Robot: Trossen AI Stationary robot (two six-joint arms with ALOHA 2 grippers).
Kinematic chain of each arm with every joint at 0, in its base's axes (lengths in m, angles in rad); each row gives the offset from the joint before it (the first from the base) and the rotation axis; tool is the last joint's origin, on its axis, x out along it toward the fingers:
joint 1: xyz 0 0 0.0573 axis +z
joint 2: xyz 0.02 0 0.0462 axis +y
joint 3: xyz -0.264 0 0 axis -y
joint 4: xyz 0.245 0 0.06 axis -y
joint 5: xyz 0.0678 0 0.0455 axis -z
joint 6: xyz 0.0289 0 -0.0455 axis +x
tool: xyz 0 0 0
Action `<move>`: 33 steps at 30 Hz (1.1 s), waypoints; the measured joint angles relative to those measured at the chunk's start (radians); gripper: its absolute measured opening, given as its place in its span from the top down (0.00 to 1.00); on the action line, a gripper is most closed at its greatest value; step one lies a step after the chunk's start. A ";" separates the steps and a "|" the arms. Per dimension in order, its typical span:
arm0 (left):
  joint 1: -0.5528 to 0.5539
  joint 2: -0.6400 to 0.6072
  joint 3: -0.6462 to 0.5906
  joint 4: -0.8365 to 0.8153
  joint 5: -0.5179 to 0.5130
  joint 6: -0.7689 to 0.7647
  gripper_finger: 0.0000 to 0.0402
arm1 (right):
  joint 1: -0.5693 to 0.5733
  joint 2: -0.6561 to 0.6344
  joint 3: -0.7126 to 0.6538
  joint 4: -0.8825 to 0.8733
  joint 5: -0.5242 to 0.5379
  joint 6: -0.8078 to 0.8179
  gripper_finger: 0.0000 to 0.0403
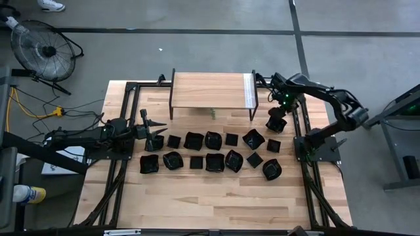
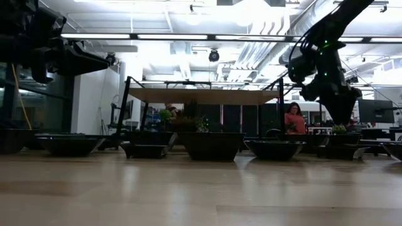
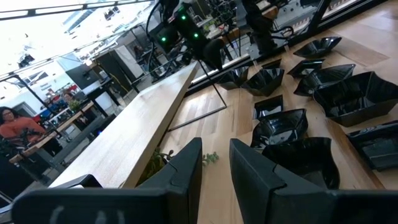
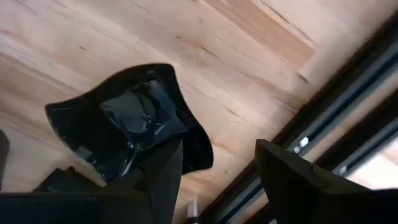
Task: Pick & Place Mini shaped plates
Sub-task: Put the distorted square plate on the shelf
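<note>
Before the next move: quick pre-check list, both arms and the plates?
1. Right gripper open and empty: ok, a clear gap shows between its fingers.
2. Target under the right gripper: ok, a mini shaped plate lies just ahead of the fingers, not yet touched.
3. Left gripper empty: ok, nothing sits between its fingers.
4. Left gripper near the left end of the plate rows: ok.
5. Raised wooden shelf free of plates: ok.
6. Plate upright and flat on the table: cannot tell.
</note>
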 joint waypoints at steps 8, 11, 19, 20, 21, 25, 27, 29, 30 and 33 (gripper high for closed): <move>0.000 0.000 0.000 -0.011 -0.001 0.000 0.80 | 0.003 0.000 -0.001 0.051 -0.018 -0.134 0.51; 0.000 0.000 0.000 -0.020 -0.001 0.000 0.80 | 0.003 0.000 -0.001 0.071 -0.064 -0.138 0.51; 0.000 0.000 0.000 -0.020 -0.001 0.000 0.80 | 0.003 -0.001 -0.001 0.078 -0.079 -0.108 0.51; 0.000 0.000 0.000 -0.020 -0.001 0.000 0.80 | 0.003 -0.001 -0.001 0.078 -0.077 -0.079 0.51; 0.000 0.000 0.000 -0.020 -0.001 0.000 0.80 | 0.003 -0.001 -0.001 0.078 -0.073 -0.048 0.51; 0.000 0.000 0.000 -0.021 -0.002 0.000 0.80 | 0.003 -0.001 -0.001 0.077 -0.075 0.028 0.51; 0.000 0.000 0.000 -0.021 -0.002 0.000 0.80 | 0.003 -0.001 -0.001 0.076 -0.075 0.065 0.51; 0.000 0.000 0.000 -0.021 -0.002 0.000 0.80 | 0.003 -0.001 -0.001 0.068 -0.069 0.093 0.51; 0.000 0.000 0.000 -0.021 -0.002 0.000 0.80 | 0.003 -0.001 -0.001 0.061 -0.060 0.096 0.51; 0.000 0.000 0.000 -0.021 -0.002 0.000 0.80 | 0.003 -0.002 -0.001 0.030 -0.017 0.086 0.51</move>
